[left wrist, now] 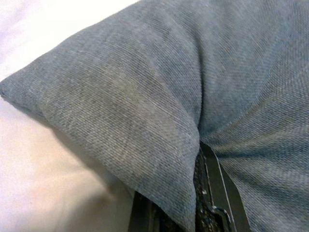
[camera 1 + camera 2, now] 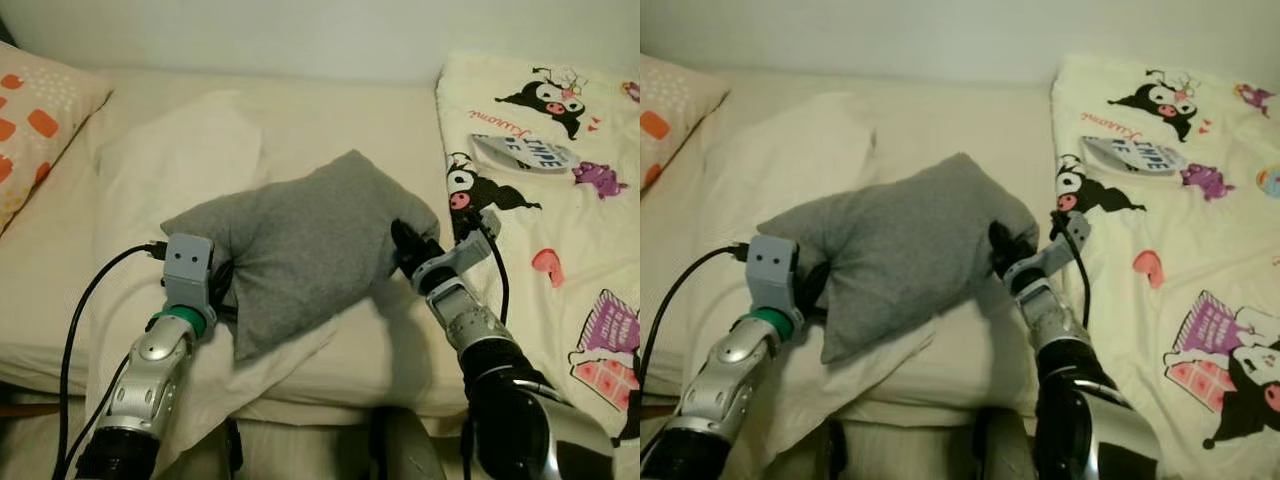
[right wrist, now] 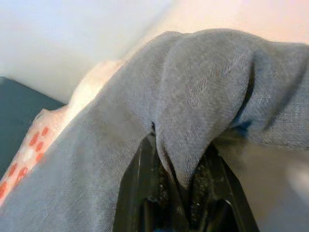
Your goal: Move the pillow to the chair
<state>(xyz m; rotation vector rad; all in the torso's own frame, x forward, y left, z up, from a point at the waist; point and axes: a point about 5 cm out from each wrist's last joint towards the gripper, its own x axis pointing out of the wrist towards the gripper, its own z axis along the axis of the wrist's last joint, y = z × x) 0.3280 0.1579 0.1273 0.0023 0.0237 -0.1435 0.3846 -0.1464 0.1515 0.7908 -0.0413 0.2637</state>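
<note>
A grey pillow is held a little above the cream bed, between my two arms. At the pillow's left edge my left gripper is shut on a fold of its cloth. My right gripper is shut on the pillow's right corner, the fabric bunched between the black fingers.
A white pillow with orange marks lies at the bed's left end. A cartoon-print blanket covers the right side. A rumpled white sheet lies under the grey pillow. The wall runs behind the bed.
</note>
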